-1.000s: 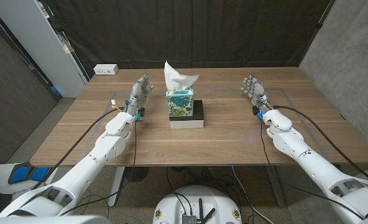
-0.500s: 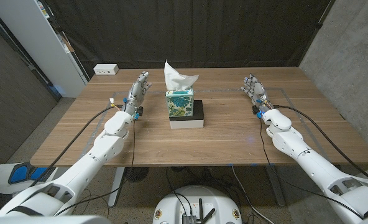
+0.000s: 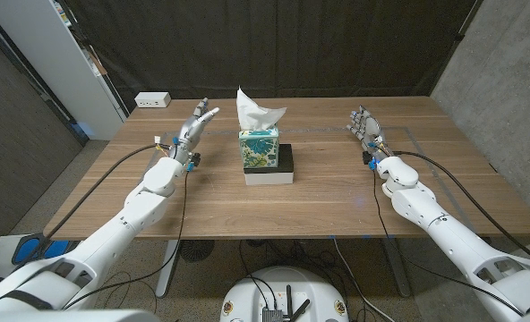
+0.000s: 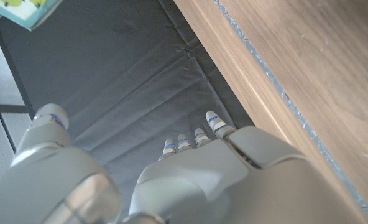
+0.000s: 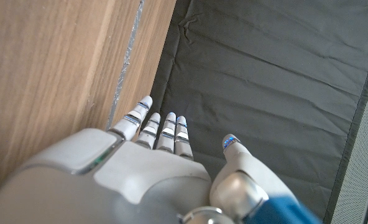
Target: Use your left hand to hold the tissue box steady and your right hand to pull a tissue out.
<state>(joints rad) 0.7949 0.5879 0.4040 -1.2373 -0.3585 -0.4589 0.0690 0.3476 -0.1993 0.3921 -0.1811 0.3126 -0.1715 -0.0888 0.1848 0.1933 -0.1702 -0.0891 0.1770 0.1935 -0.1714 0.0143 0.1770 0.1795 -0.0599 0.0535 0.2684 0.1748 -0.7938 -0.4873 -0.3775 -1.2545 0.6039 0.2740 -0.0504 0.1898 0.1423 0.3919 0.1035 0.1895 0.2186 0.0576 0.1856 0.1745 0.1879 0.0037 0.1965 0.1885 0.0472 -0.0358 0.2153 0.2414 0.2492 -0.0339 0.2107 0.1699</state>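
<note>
Tissue box (image 3: 259, 148) sits near the table's (image 3: 337, 192) middle on a dark base (image 3: 271, 170), a tissue (image 3: 257, 111) standing from its top. Nothing of the task looks done: neither hand touches the box, and the tissue is not yet pulled. The left hand (image 3: 194, 129), at the box's nine o'clock and apart from it, hangs raised with fingers spread, holding nothing. The right hand (image 3: 365, 126), well apart at three o'clock, stands upright, fingers apart and empty.

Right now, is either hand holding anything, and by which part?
Nothing is held. The left hand and right hand are both open, fingers apart, off to either side of the tissue box.
</note>
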